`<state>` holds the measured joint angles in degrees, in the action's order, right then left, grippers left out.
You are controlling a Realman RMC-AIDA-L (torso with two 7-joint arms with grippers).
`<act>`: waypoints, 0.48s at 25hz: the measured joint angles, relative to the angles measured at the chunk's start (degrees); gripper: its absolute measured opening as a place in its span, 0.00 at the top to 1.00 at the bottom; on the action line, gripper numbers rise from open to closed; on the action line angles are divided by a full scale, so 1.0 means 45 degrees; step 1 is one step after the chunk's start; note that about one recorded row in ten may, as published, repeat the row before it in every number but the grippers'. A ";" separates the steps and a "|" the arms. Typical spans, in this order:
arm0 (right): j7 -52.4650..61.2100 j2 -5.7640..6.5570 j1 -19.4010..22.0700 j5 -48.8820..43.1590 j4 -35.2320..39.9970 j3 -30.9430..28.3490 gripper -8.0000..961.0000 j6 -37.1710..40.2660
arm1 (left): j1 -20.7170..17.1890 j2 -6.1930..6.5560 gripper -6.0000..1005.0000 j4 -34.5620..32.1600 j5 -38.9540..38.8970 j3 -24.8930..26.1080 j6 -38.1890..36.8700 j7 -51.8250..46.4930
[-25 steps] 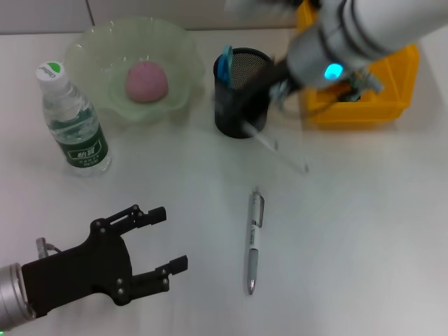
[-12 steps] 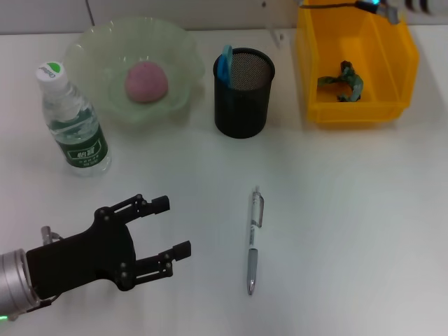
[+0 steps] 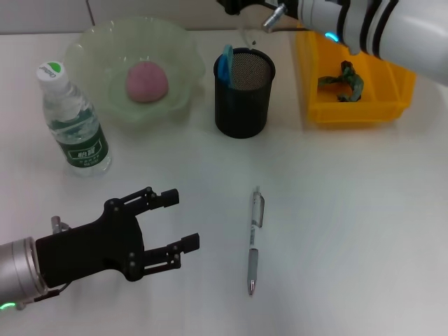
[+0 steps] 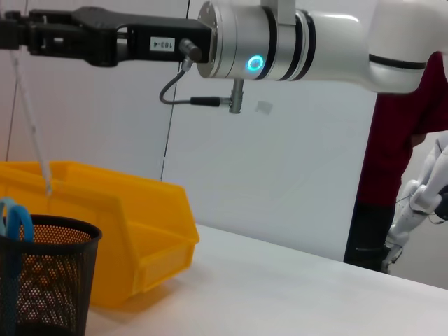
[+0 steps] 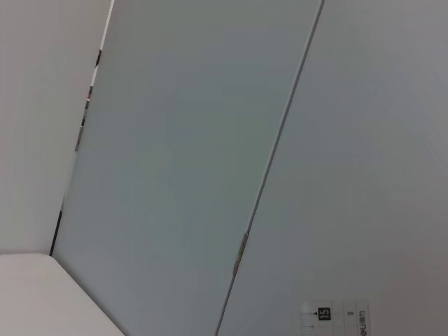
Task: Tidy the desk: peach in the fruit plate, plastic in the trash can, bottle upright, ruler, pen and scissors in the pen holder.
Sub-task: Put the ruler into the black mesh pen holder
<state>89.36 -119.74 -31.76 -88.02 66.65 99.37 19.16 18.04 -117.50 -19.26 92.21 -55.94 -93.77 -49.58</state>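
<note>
Two arms are seen over the table [image 3: 364, 210]. The left pincer [image 3: 178, 220] is parked low near the front left, fingers spread wide, nothing held. The right pincer [image 4: 10, 35] is up high at the back, right above the holder [image 3: 243, 92]; a clear ruler [image 4: 31, 129] is gripped at its top end and hangs down, tip just over the holder's rim. In the head view the ruler is only faintly made out, so the left wrist view is the better one for it. The jaws look closed on the ruler, though the fingertips are cut off at the edge.

Blue scissor handles [image 3: 225, 61] are already stuck in the holder. The pen [image 3: 254, 241] is left lying flat on the table in front of the holder, well apart from it and to the right of the left pincer. The peach [image 3: 146, 81] is sat in the green plate [image 3: 91, 49]. The bottle [image 3: 73, 122] is stood upright, cap on, just beside the plate. Green plastic [image 3: 343, 80] is seen in the yellow bin [image 3: 357, 112].
</note>
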 joint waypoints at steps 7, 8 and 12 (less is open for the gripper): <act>-0.2654 -0.0003 -0.0252 0.3510 -0.1060 -0.0070 0.53 0.0481 | 0.0124 0.0006 0.20 -0.0001 0.0145 0.0001 0.0088 -0.0121; -0.3489 -0.0018 -0.0312 0.4461 -0.1430 -0.0052 0.52 0.0736 | 0.0182 0.0002 0.20 -0.0011 0.0287 0.0007 0.0151 -0.0179; -0.4365 -0.0024 -0.0329 0.5469 -0.1787 0.0017 0.52 0.0952 | 0.0208 -0.0004 0.20 -0.0016 0.0317 0.0007 0.0169 -0.0184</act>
<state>69.71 -119.84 -33.25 -63.41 58.61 99.45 23.45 18.98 -117.52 -19.33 93.64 -55.91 -93.01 -50.40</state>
